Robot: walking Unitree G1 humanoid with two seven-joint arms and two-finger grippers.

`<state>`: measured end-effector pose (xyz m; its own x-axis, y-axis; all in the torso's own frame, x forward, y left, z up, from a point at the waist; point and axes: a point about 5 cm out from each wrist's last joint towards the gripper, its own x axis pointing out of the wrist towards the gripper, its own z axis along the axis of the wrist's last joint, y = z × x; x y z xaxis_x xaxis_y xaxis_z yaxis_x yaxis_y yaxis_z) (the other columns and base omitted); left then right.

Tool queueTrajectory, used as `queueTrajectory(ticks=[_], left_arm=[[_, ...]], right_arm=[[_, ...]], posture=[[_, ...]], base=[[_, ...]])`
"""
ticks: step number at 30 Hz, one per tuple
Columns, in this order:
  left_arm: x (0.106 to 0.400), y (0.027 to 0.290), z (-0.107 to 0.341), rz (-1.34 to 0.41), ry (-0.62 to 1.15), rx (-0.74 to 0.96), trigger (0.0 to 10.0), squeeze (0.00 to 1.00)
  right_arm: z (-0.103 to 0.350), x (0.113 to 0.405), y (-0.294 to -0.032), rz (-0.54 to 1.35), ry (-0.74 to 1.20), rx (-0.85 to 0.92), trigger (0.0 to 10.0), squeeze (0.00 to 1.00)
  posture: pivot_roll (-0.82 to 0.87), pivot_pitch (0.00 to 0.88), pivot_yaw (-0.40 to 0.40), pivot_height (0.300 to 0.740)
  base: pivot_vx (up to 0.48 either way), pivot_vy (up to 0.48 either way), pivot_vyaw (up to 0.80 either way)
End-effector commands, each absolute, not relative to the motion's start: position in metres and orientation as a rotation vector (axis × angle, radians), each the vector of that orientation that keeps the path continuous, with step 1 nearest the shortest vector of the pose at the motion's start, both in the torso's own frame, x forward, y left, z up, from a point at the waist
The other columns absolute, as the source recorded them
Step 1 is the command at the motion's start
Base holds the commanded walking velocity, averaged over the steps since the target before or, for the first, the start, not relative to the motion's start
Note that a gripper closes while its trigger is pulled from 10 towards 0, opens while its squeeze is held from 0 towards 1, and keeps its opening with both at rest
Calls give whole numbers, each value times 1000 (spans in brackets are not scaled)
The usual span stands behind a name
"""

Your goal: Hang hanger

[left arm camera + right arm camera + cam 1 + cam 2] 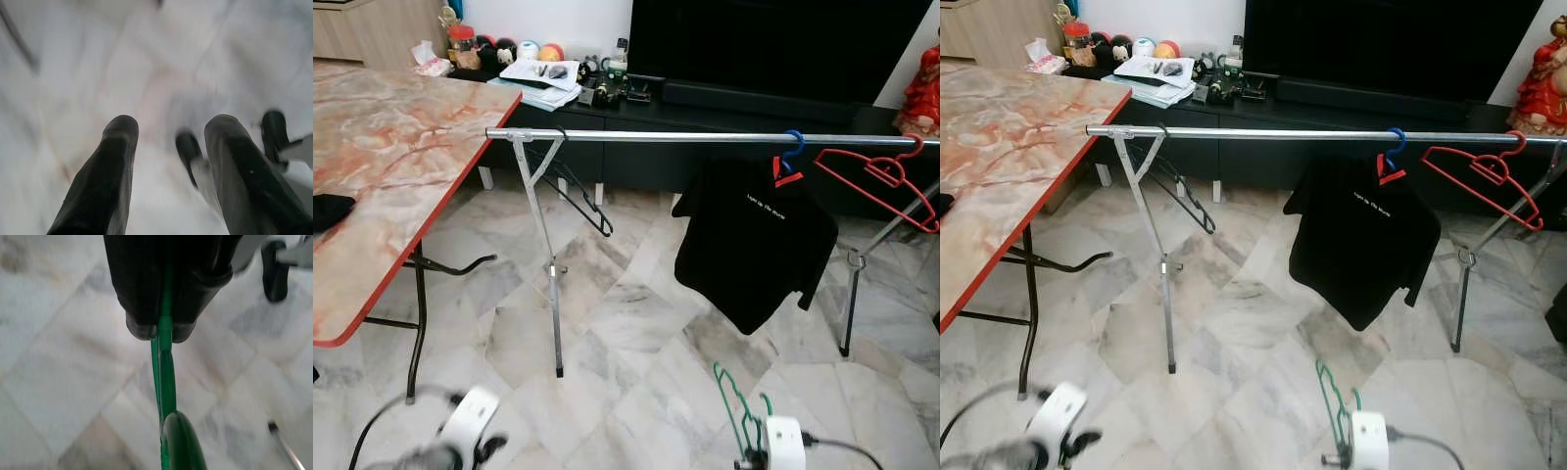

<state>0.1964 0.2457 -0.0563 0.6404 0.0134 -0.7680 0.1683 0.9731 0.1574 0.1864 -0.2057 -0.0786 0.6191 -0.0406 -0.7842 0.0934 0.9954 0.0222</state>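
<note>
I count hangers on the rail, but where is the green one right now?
The green hanger is low on the robot's right, clamped in its right gripper above the marble floor, in front of the rail.

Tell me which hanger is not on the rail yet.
The green hanger, clamped in the right tool low above the floor; the black, blue and red ones hang from the rail.

The long silver metal rail [705, 137] has a bare stretch between the thin black wire hanger [578, 191] at its left end and the black T-shirt on a blue hook [754, 235]. Right of the shirt, the red plastic hanger [886, 181] fills the remaining rail. The marble-patterned, red-edged table [382, 166] crowds the near left.
</note>
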Motion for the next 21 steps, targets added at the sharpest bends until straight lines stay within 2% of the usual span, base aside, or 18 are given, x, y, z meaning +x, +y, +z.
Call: queueTrajectory(ticks=[1,3,4,5,7,8,16,21], left_arm=[[181,247,-67,-17,919,181,10000,0],[171,245,-73,10,946,149,10000,0],[161,243,-79,24,982,129,10000,0],[154,243,-83,31,1003,116,10000,0],[151,243,-84,46,1011,101,10000,0],[148,243,-85,61,1015,87,10000,0],[149,241,-86,70,1009,72,10000,0],[159,233,-85,64,1007,71,10000,0]], right_arm=[[-83,176,-211,-122,921,71,0,0],[-86,168,-214,-143,937,82,0,0],[-87,163,-216,-155,951,80,745,0],[-88,161,-218,-161,949,92,2627,0],[-88,161,-218,-164,943,105,2627,0],[-88,160,-219,-163,944,104,10000,0],[-88,156,-223,-178,949,97,10000,0],[-88,157,-221,-155,942,80,10000,0]], posture=[[136,123,-85,740],[135,123,-82,740],[132,123,-81,740],[129,123,-79,740],[125,122,-75,740],[120,121,-72,740],[115,114,-61,740],[116,111,-57,740]], base=[[0,0,0],[0,0,0],[0,0,0],[0,0,0],[0,0,0],[0,0,0],[0,0,0],[0,0,0]])
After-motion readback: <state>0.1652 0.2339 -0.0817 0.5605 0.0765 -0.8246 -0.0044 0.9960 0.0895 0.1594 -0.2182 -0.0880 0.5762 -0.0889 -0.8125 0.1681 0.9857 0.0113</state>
